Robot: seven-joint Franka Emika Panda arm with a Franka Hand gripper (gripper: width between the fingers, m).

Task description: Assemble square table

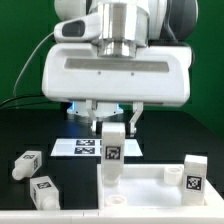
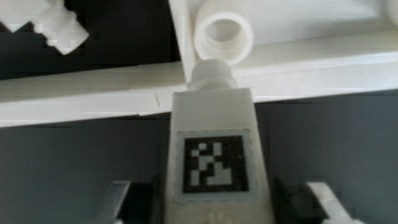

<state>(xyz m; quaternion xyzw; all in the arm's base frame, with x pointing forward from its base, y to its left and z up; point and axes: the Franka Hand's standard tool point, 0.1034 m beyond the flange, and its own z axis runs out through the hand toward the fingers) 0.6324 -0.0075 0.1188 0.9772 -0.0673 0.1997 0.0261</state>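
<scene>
The white upright block-like leg with a black-and-white tag is held above the near corner of the white plastic square tabletop, at the exterior view's left end of it. The jaws of the gripper sit to either side of the leg's top. They pinch it.

In the wrist view the gripper has that leg lined up between its fingers, tag facing the camera. The leg's tip is just short of a round hole in the ribbed tabletop.

A second tagged leg stands upright at the tabletop's corner on the exterior view's right. Two loose tagged legs lie on the black worktop, with the marker board behind.
</scene>
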